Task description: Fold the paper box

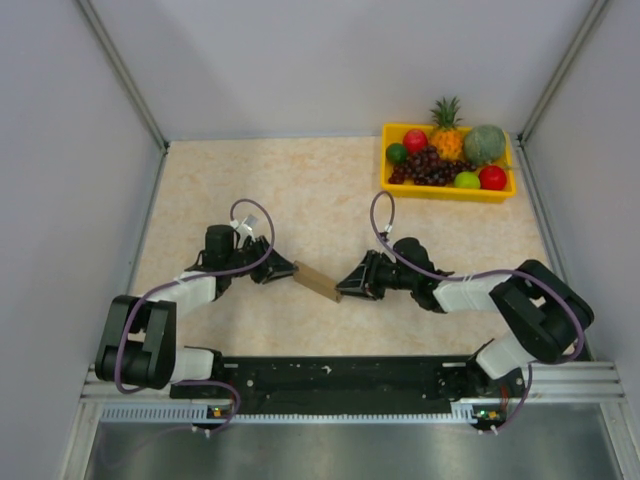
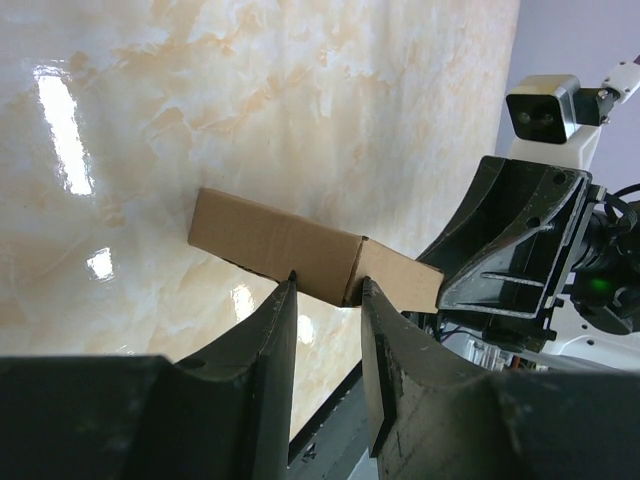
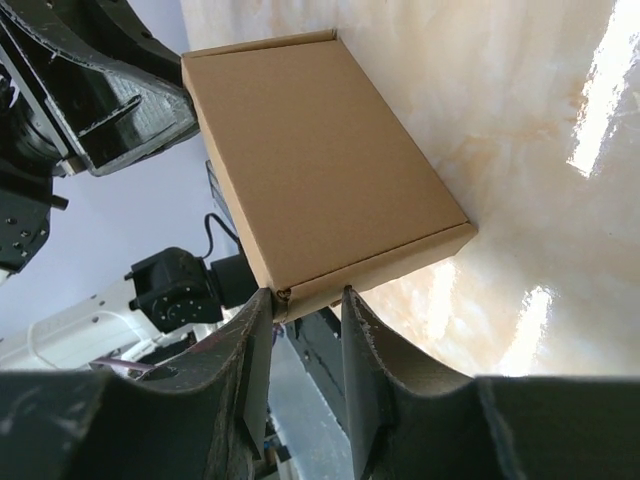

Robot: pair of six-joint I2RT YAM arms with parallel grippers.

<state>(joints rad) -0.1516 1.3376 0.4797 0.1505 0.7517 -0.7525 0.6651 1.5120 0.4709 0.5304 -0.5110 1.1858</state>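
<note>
Presently: box (image 1: 317, 281), mid-frame in top view, is clamped at its left end by left hand (image 1: 285, 272) and at its right corner by right hand (image 1: 345, 288). Risk: only thin edges are held, so the box could be twisted loose or crushed by opposed pulling and dropped onto the surface (image 1: 300, 190).
</note>
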